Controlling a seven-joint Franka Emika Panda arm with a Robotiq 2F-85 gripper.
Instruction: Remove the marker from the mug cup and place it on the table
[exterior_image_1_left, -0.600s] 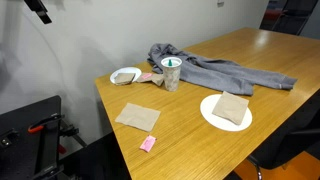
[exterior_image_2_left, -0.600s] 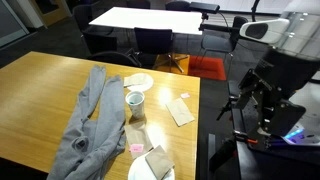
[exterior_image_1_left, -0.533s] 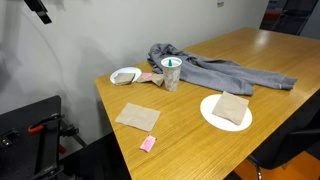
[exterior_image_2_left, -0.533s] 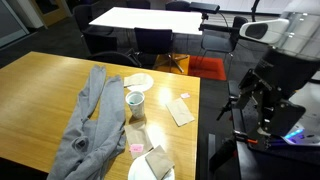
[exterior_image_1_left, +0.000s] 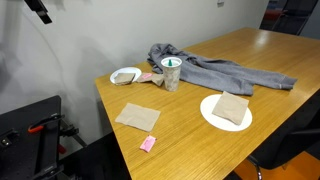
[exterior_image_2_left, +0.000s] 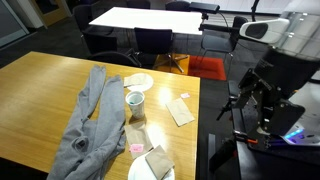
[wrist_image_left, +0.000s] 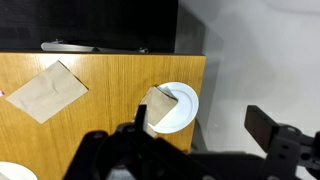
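Observation:
The whitish-grey mug cup (exterior_image_1_left: 171, 74) stands on the wood-grain table (exterior_image_1_left: 190, 135), against a grey cloth; it also shows in an exterior view (exterior_image_2_left: 134, 103). The green marker (exterior_image_1_left: 171, 62) stands in the cup with its top at the rim. My gripper (wrist_image_left: 205, 125) is open and empty, high above the table's edge and far from the cup. In the wrist view it hangs over a white plate (wrist_image_left: 185, 108); the cup and marker are out of that view. The gripper also shows in an exterior view (exterior_image_1_left: 38, 9), at the top left.
A flat white plate (exterior_image_1_left: 126, 75) sits beside the cup. A grey cloth (exterior_image_1_left: 215, 70) lies behind it. A brown napkin (exterior_image_1_left: 137, 117), a pink packet (exterior_image_1_left: 148, 144) and a white plate (exterior_image_1_left: 226, 111) with a brown napkin lie nearer the table's edge.

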